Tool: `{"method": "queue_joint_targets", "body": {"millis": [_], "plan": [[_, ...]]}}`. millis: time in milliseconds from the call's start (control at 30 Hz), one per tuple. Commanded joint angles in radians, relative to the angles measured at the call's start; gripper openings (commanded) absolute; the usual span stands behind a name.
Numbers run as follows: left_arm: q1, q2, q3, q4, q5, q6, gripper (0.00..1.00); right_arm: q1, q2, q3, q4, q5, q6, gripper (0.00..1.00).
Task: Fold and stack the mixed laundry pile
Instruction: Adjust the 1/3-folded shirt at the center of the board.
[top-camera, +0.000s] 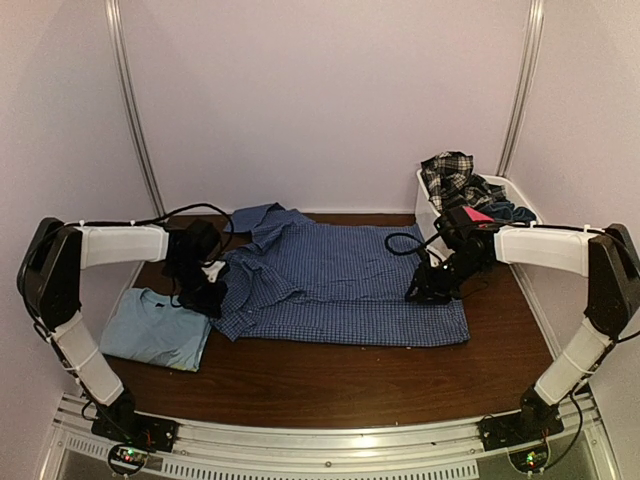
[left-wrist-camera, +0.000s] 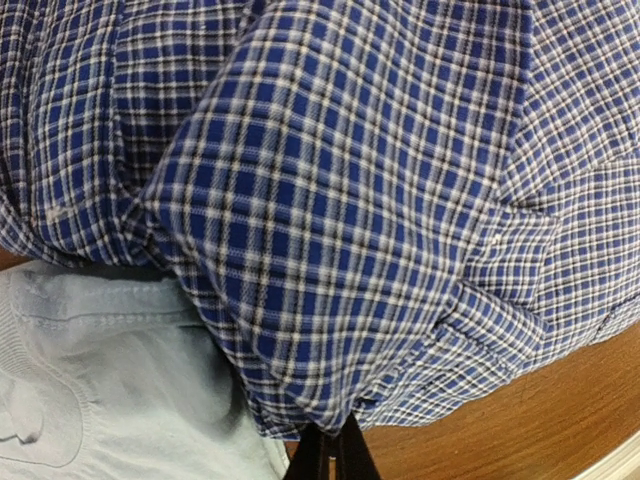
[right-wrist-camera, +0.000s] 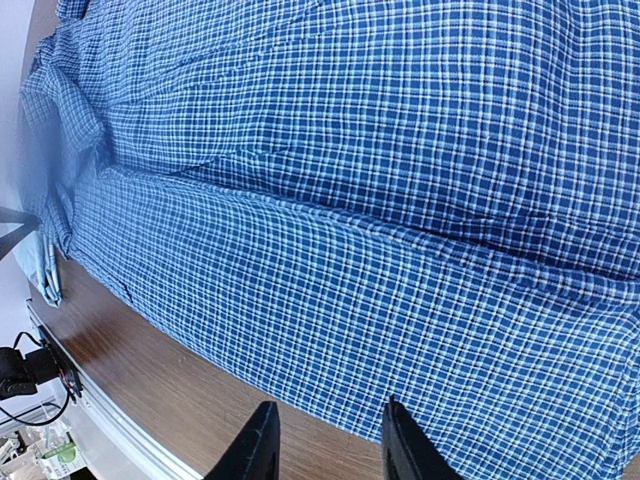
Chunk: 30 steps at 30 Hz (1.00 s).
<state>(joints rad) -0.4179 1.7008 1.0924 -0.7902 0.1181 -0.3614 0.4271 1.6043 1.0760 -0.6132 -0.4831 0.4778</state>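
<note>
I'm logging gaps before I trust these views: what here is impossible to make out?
1. Deeper contents of the white basket: top view, the plaid piece lies over them.
2. Whether the shut left end effector pinches any cloth: left wrist view, the blue check shirt's hem overhangs its tips.
3. The light blue T-shirt's corner nearest that shirt: top view, the left end effector covers it.

Soft, even light fills the booth, leaving only faint shadows on the table (top-camera: 300, 385). The overhead view bows at its edges. Close up, the checked shirt (left-wrist-camera: 350, 200) is sharp; the right wrist view's left edge blurs pale.
</note>
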Motion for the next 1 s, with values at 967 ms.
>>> {"method": "queue_joint_targets", "body": {"millis": [967], "plan": [[-0.102,0.472,0.886,0.343,0.499,-0.144,0.00,0.004,0.151,0.261,0.236,-0.162,0.088,0.39]]}}
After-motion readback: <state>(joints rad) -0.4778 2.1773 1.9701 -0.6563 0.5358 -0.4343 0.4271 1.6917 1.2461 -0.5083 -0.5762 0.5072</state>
